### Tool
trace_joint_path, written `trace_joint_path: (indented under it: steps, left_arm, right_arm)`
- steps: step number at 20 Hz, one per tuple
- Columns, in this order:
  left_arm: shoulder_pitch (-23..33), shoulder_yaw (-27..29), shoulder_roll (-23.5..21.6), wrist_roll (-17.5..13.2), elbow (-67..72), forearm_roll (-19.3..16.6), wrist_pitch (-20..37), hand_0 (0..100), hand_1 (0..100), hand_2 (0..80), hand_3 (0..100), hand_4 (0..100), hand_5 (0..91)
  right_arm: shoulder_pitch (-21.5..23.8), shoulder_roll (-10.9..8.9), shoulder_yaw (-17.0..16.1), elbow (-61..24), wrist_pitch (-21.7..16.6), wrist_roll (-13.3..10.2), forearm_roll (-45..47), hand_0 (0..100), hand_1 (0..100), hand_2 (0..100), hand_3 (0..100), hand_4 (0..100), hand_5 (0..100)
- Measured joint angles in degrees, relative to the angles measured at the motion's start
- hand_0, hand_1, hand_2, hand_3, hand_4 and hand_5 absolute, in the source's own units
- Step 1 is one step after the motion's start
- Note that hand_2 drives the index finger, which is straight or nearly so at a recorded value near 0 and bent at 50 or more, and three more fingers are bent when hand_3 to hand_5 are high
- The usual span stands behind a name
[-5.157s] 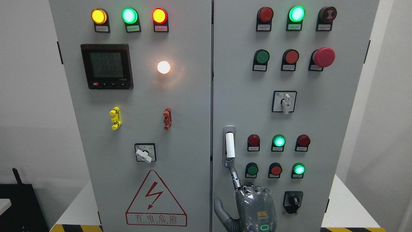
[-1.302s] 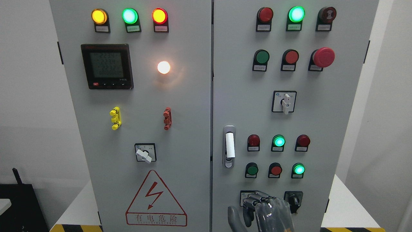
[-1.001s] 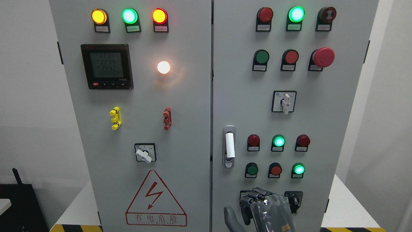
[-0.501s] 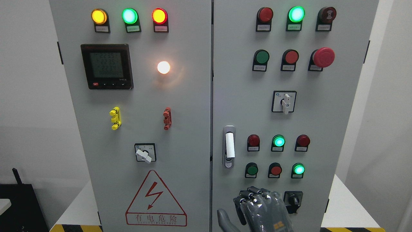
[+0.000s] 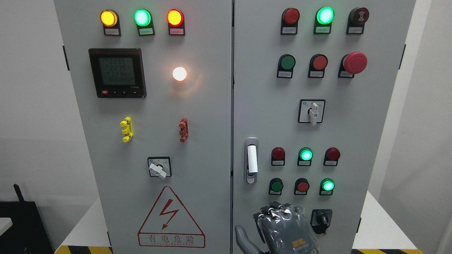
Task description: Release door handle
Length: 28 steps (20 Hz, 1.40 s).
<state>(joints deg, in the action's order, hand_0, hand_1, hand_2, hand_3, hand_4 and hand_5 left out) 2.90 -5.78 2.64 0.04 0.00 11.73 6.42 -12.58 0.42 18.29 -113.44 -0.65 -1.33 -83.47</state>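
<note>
Door handle (image 5: 251, 160): white lever in a grey metal recess, upright, on the left edge of the right cabinet door (image 5: 370, 141), at mid-lower height. Free of any grasp.

Robot hand (image 5: 282, 229): right, grey, at the bottom edge below the handle and well apart from it. Fingers (image 5: 273, 211) curled together toward the door, thumb (image 5: 243, 238) jutting left; holds nothing.

Right door, near the handle: two rows of three round buttons just to its right, upper row red, lit green (image 5: 305, 155), red; lower row green, red, lit green. Black knob switch (image 5: 321, 220) just right of the robot hand. White selector switch (image 5: 312, 111) above the button rows. Higher up: green and red buttons and a red mushroom button (image 5: 355, 62); top row red lamp, lit green lamp, dark red button.

Left door (image 5: 204, 141): three lit lamps on top, amber, green, red. Black digital meter (image 5: 117, 72) below them; lit white lamp (image 5: 179, 73) to its right. Yellow clip (image 5: 126, 129) and red clip (image 5: 183, 129) at mid height. White selector switch (image 5: 159, 167) beneath. Red warning triangle (image 5: 171, 218) with lightning bolt and Chinese text at the bottom.

Desk (image 5: 381, 233): white, under the cabinet, with a yellow-black striped edge.
</note>
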Motion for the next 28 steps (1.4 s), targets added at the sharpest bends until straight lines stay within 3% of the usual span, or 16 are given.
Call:
trace_joint_path:
  steps: [9, 28]
  left_arm:
    - [0.00, 0.00, 0.00, 0.00, 0.00, 0.00, 0.00, 12, 39, 0.0, 0, 0, 0.0]
    - [0.00, 0.01, 0.00, 0.00, 0.00, -0.02, 0.00, 12, 39, 0.0, 0, 0, 0.0]
  right_arm:
    - [-2.59, 1.72, -0.51, -0.50, 4.32, 5.07, -2.63, 53, 0, 100, 100, 93, 92]
    - [-6.59, 2.81, -2.42, 2.19, 5.19, 6.40, -3.84, 51, 0, 100, 100, 93, 92]
